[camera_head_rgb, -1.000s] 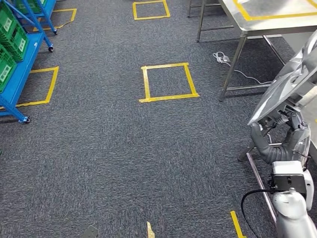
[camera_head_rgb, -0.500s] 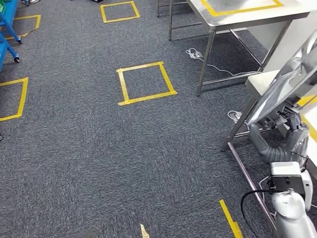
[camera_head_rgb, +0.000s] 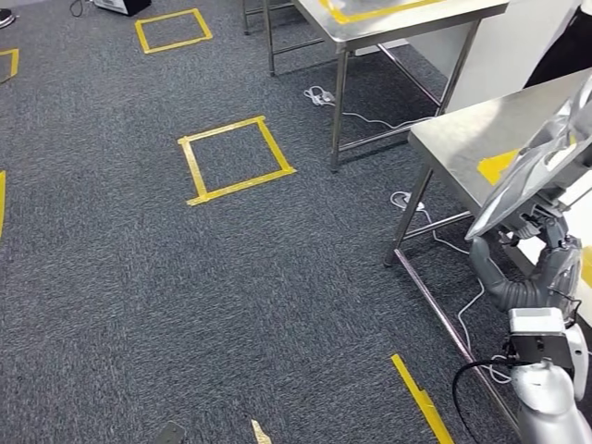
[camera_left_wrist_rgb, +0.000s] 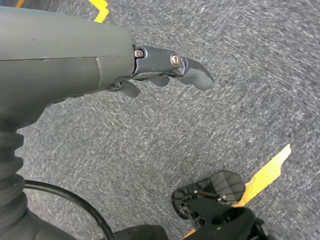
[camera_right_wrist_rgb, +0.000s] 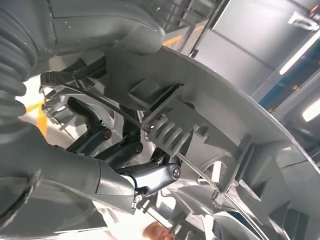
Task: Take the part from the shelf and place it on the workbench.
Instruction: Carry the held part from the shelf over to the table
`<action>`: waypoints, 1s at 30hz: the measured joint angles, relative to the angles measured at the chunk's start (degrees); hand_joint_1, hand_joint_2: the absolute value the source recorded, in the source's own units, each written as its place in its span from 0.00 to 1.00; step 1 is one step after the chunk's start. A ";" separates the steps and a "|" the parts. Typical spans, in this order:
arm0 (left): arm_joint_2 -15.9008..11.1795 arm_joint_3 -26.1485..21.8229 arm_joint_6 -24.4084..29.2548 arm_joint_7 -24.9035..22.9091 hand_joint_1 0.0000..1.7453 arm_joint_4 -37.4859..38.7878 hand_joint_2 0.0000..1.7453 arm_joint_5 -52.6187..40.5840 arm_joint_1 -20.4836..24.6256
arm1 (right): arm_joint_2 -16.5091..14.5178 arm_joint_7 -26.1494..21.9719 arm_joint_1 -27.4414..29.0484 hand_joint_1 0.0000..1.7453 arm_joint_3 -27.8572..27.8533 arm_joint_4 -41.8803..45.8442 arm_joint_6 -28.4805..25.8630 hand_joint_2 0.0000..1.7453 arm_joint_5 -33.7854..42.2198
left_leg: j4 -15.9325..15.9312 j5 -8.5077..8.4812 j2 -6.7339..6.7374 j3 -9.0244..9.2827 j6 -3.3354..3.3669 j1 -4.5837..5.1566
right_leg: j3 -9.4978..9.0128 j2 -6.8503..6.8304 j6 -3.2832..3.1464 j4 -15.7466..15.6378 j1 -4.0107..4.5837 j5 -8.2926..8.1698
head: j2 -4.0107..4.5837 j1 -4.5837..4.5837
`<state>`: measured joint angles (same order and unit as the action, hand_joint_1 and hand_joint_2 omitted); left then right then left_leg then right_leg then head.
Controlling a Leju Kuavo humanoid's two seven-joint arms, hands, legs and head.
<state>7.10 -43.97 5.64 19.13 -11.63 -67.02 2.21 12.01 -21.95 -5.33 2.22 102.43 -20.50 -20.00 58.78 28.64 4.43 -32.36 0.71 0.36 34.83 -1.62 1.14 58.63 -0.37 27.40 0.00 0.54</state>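
- Dark grey carpet (camera_head_rgb: 209, 296) covers the floor, marked with a yellow tape square (camera_head_rgb: 236, 158) in the upper middle of the head view and a yellow tape strip (camera_head_rgb: 422, 400) near the bottom right.
- Two steel workbenches stand along the right: the near workbench (camera_head_rgb: 461, 139) at the right edge carries a yellow patch, and the far workbench (camera_head_rgb: 391, 18) sits at the top.
- White cables (camera_head_rgb: 335, 102) trail on the carpet beneath them.
- At the right edge of the head view, the right hand (camera_head_rgb: 537, 242) holds the silver-grey part (camera_head_rgb: 537, 162) from underneath, raised and tilted over the near workbench's edge.
- Seen from the right wrist, dark fingers (camera_right_wrist_rgb: 151, 176) wrap against the ribbed underside of the part (camera_right_wrist_rgb: 211, 115).
- Over bare carpet, the left hand (camera_left_wrist_rgb: 151, 70) holds nothing, its fingers (camera_left_wrist_rgb: 188, 70) loosely extended.
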 joint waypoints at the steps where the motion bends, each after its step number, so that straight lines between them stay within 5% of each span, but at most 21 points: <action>1: 0.00 -0.01 0.00 0.02 0.00 0.00 1.00 -0.04 0.05 | -0.01 0.01 0.06 1.00 -0.07 0.01 0.00 1.00 -0.07 | 0.78 0.68 -0.72 -0.24 -0.27 -0.16 | -0.02 0.43 -0.34 -0.05 -0.05 -0.09 | 0.00 -0.04; 5: 0.05 -0.01 -0.01 0.12 0.00 0.00 1.00 -0.14 0.04 | -0.32 -0.02 0.10 1.00 -0.13 0.04 0.01 1.00 -0.37 | 13.41 6.94 -3.87 -5.84 -0.73 -0.42 | -0.08 2.31 -1.18 -0.11 -0.06 -0.30 | 0.00 -0.15; 7: 0.10 -0.02 -0.05 0.14 0.00 0.00 1.00 -0.15 0.02 | -0.46 -0.02 0.13 1.00 -0.13 0.04 0.02 1.00 -0.43 | 16.49 6.81 -4.05 -7.51 -0.37 -0.34 | -0.12 3.57 -1.29 -0.10 0.15 -0.32 | 0.00 -0.15; 9: 0.07 -0.03 -0.09 0.15 0.00 0.00 1.00 -0.17 0.03 | -0.55 -0.02 0.15 1.00 -0.15 0.04 0.03 1.00 -0.47 | 11.30 2.89 -4.88 -5.47 0.44 -0.12 | -0.18 4.85 -1.32 -0.09 0.25 -0.37 | 0.00 -0.14; 11: -0.12 -0.04 -0.09 0.15 0.00 0.00 1.00 -0.20 -0.03 | -0.69 -0.02 0.14 1.00 -0.19 0.04 0.07 1.00 -0.54 | 3.85 -0.36 -7.37 -2.27 1.33 0.06 | -0.04 6.02 -1.15 -0.03 0.22 -0.49 | 0.00 -0.09; 13: -0.25 -0.05 -0.10 0.14 0.00 0.00 1.00 -0.26 -0.04 | -0.82 -0.03 0.18 1.00 -0.27 0.05 0.28 1.00 -0.63 | 0.53 -0.93 -8.72 -0.88 1.58 0.18 | 0.38 7.06 -0.65 -0.01 -0.01 -0.76 | 0.00 -0.14; 15: -0.09 -0.05 -0.13 0.13 0.00 0.00 1.00 -0.32 0.06 | -0.86 -0.02 0.33 1.00 -0.43 0.06 0.64 1.00 -0.74 | -0.29 -1.13 -7.74 -0.68 1.50 0.12 | 0.87 7.81 -0.03 -0.11 -0.24 -0.98 | 0.00 -0.23; 17: 0.06 -0.07 -0.15 0.14 0.00 0.00 1.00 -0.37 0.13 | -0.86 -0.01 0.34 1.00 -0.57 0.05 0.86 1.00 -0.83 | -1.27 -1.68 -6.53 -0.43 1.71 -0.13 | 2.01 6.17 0.46 1.52 -0.12 0.36 | 0.00 0.01; 20: 0.11 -0.08 -0.16 0.15 0.00 0.00 1.00 -0.42 0.00 | -0.90 -0.04 0.12 1.00 -0.59 0.01 0.97 1.00 -0.98 | -1.73 -1.95 -4.57 -0.36 1.93 -0.16 | 6.38 2.68 1.26 11.12 -0.26 5.38 | 0.00 0.32; 22: 0.18 -0.09 -0.19 0.15 0.00 0.00 1.00 -0.46 -0.04 | -0.92 -0.03 0.10 1.00 -0.58 -0.16 1.06 1.00 -1.13 | -1.70 -1.88 -3.26 -0.37 1.88 -0.22 | 7.93 2.06 1.90 14.87 -0.59 6.14 | 0.00 0.31; 23: 0.25 -0.09 -0.19 0.15 0.00 0.00 1.00 -0.49 0.00 | -0.93 0.01 0.09 1.00 -0.58 -0.27 1.10 1.00 -1.21 | -1.67 -1.81 -2.65 -0.36 1.78 -0.30 | 7.16 1.75 2.18 13.62 -0.78 5.05 | 0.00 0.32; 26: 0.34 -0.09 -0.20 0.15 0.00 0.00 1.00 -0.45 0.10 | -0.93 0.03 -0.07 1.00 -0.56 -0.44 1.19 1.00 -1.40 | -1.16 -1.31 -1.23 -0.28 0.97 -0.29 | 0.96 -1.12 2.55 2.57 -0.98 0.73 | 0.00 0.35; 28: 0.28 -0.09 -0.20 0.15 0.00 0.00 1.00 -0.38 0.09 | -0.96 0.01 -0.29 1.00 -0.55 -0.51 1.23 1.00 -1.51 | -0.74 -1.04 -0.44 -0.29 0.38 0.00 | -0.87 -2.02 1.89 -0.55 -0.71 0.33 | 0.00 0.26; 30: 0.27 -0.10 -0.20 0.15 0.00 0.00 1.00 -0.33 0.10 | -0.97 0.00 -0.34 1.00 -0.56 -0.55 1.25 1.00 -1.54 | -0.59 -0.84 0.38 -0.23 -0.10 0.00 | -0.83 -0.87 0.89 -0.51 -0.57 0.20 | 0.00 0.15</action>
<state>7.37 -44.07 5.44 19.28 -11.63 -67.35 2.32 11.04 -21.95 -5.67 1.67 101.88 -19.26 -21.54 58.19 27.80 4.81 -32.58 0.61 0.36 34.01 -2.49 2.03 58.13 -0.95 27.61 0.00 0.69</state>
